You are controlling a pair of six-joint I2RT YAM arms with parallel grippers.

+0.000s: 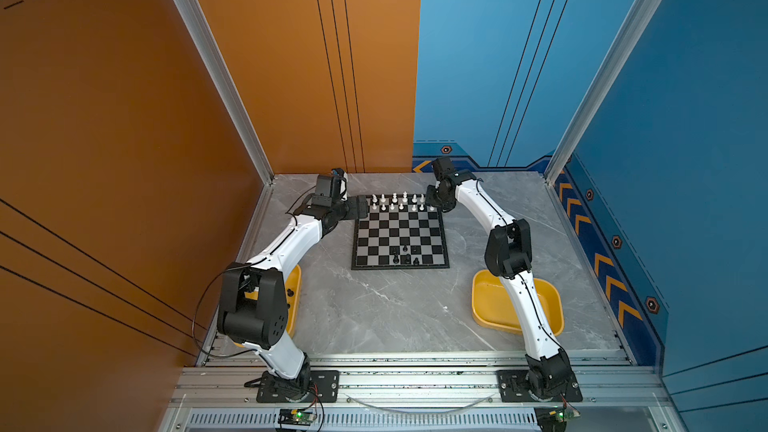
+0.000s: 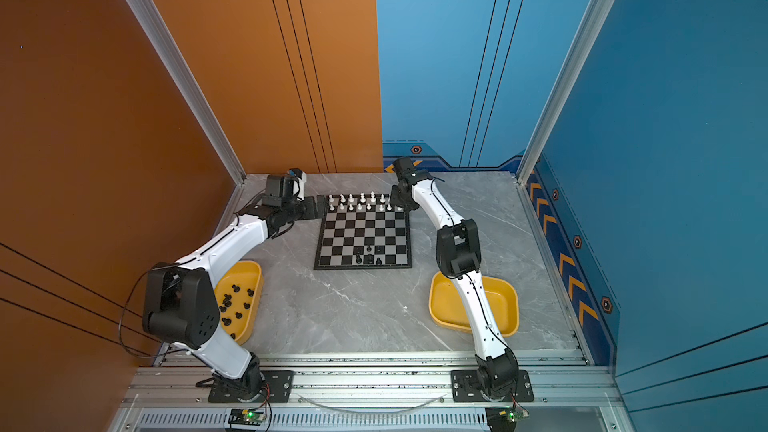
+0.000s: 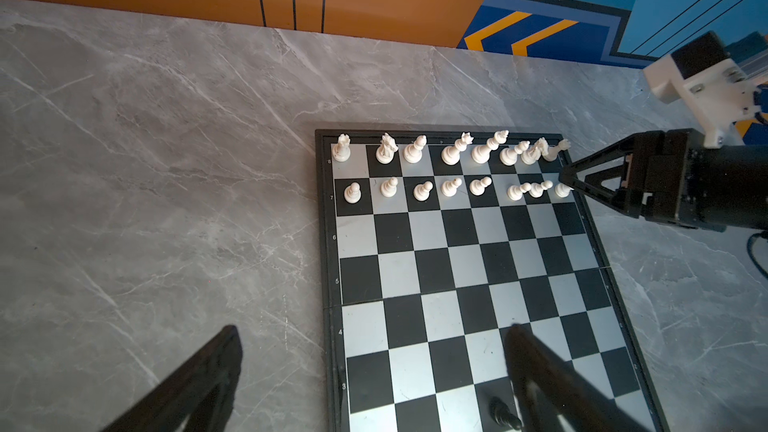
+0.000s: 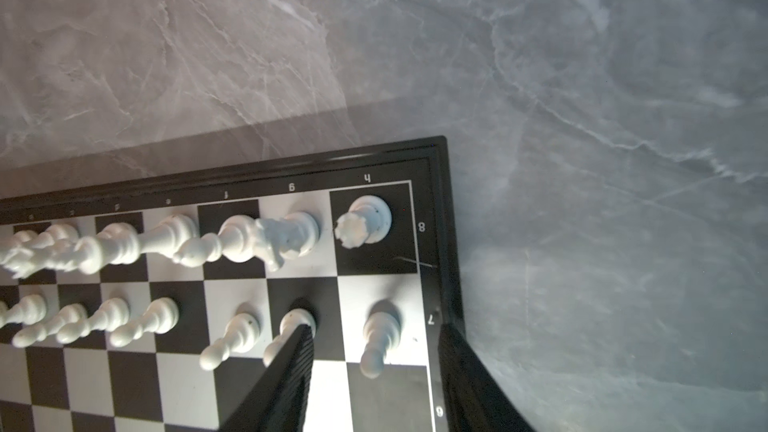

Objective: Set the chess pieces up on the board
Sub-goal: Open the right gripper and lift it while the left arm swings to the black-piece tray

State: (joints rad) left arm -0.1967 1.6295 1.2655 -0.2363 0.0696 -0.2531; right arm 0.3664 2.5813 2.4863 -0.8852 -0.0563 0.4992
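- What is your right gripper (image 4: 376, 328) doing?
- Its jaws are spread, one either side of the corner pawn (image 4: 380, 338) and touching neither side. The pawn stands upright on its own square in the second white row, so I judge this a release
- And the other arm?
- My left gripper (image 3: 372, 329) hangs wide apart and empty over the board (image 1: 400, 235), at its left edge, out of the way
- Anything crowding you?
- The neighbouring pawn (image 4: 297, 322) is just beside my inner finger, and the rook (image 4: 365, 220) stands behind. A straight lift looks safest. A few black pieces (image 1: 405, 254) stand on the near rows, and more lie in the yellow tray (image 2: 254, 284)
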